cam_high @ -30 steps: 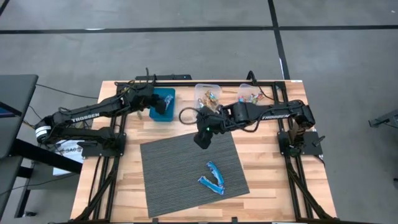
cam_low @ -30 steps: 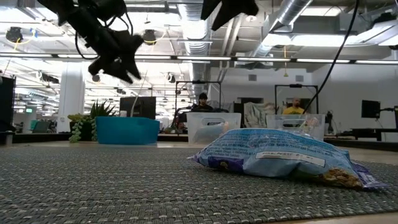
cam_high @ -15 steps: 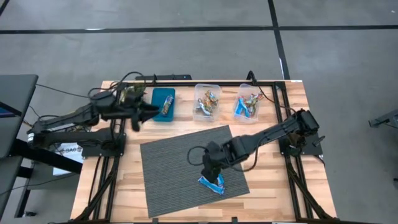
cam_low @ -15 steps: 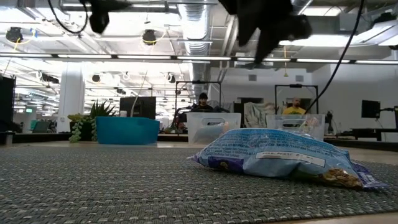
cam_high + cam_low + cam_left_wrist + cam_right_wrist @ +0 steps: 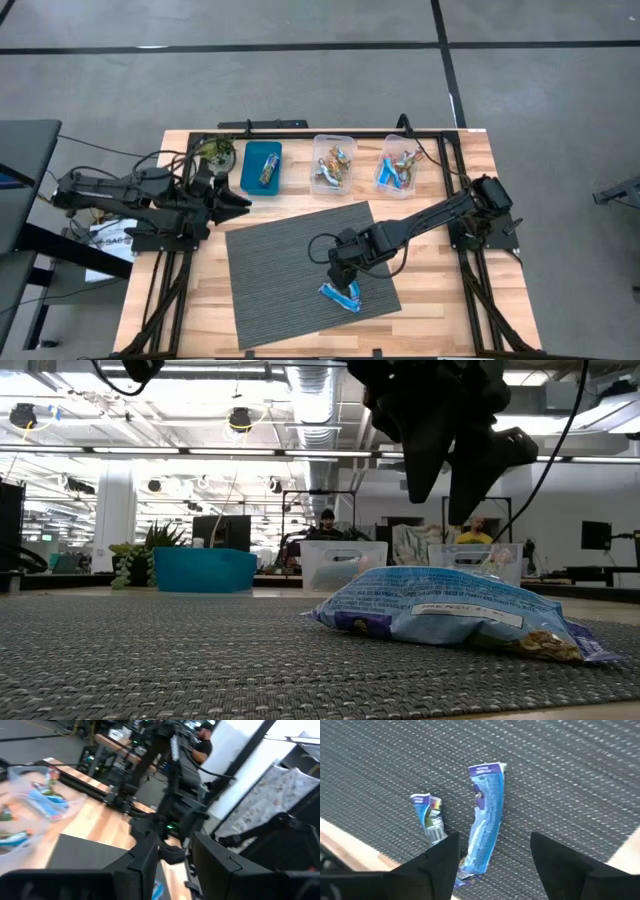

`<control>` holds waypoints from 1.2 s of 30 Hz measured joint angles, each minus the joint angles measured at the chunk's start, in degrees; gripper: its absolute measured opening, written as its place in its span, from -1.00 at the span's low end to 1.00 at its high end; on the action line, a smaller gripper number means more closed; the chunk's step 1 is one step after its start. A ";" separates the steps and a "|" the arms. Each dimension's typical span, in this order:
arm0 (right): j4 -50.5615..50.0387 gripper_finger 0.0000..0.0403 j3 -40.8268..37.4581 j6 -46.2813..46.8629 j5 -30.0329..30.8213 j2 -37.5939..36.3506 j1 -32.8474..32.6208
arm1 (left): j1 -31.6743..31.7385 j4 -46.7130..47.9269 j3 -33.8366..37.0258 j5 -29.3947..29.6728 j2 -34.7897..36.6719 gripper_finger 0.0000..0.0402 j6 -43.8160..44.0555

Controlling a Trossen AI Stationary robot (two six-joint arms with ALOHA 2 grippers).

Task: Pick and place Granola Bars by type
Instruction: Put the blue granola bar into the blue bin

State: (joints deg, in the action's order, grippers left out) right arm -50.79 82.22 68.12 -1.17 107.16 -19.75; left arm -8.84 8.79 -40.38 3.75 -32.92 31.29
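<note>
Hovering above the near part of the grey mat (image 5: 300, 265), the right hand (image 5: 343, 272) has its fingers (image 5: 437, 862) spread, with nothing between them. Directly under it lie two blue-white granola bars (image 5: 341, 291), the only bars on the mat. In the right wrist view the longer bar (image 5: 485, 817) lies in line with the gap between the fingers, and the shorter bar (image 5: 429, 817) sits just beside it, close to the mat's edge where the wood of the worktop (image 5: 440, 300) shows. The low view shows one blue wrapper (image 5: 455, 612) lying flat on the mat with the spread fingers above it, not touching.

At the far edge of the worktop stand three containers in a row. The blue tray (image 5: 262, 167) holds an orange-gold bar (image 5: 266, 169). The middle clear tub (image 5: 335, 163) holds several mixed-colour wrappers. The right clear tub (image 5: 401, 164) holds blue and orange wrappers.

The left hand (image 5: 236, 199) waits over the left side of the worktop, near the blue tray, clear of the mat. Its fingers (image 5: 145, 857) stand apart and hold nothing.

In the low view, people (image 5: 327, 520) are in the room behind.
</note>
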 joint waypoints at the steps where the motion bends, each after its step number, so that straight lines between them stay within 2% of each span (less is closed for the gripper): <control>1: 0.19 0.18 -0.16 0.00 -0.33 0.00 -0.09 | -1.27 -0.45 0.00 0.51 -0.38 -0.45 0.00; 10: 1.95 0.16 -0.16 -1.63 -0.15 0.86 -0.76 | -10.63 -3.99 0.02 6.17 -5.32 -0.45 -0.01; 15: 5.64 0.12 0.34 -3.62 -4.26 5.24 -1.60 | -14.81 -3.26 0.00 9.29 -8.29 -0.45 -0.06; 20: 4.57 0.09 0.56 -4.61 -4.71 8.82 -2.34 | -18.49 2.56 -0.22 11.95 -11.35 -0.46 -0.09; 26: 3.48 0.03 0.65 -4.75 -2.96 10.21 -2.34 | -22.39 14.61 -6.33 18.77 -17.16 -0.46 -0.03; 30: 3.61 -0.10 0.67 -5.18 -2.54 10.29 -2.25 | -23.15 19.50 -10.87 21.31 -20.67 -0.46 -0.87; 36: 4.63 -0.48 0.63 -5.30 -2.44 10.36 -2.25 | -23.12 21.79 -13.24 22.14 -22.66 -0.46 -0.91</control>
State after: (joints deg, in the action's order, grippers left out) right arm -46.16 82.85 62.82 -3.61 117.51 -22.00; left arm -31.97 30.58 -53.62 25.89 -55.59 30.38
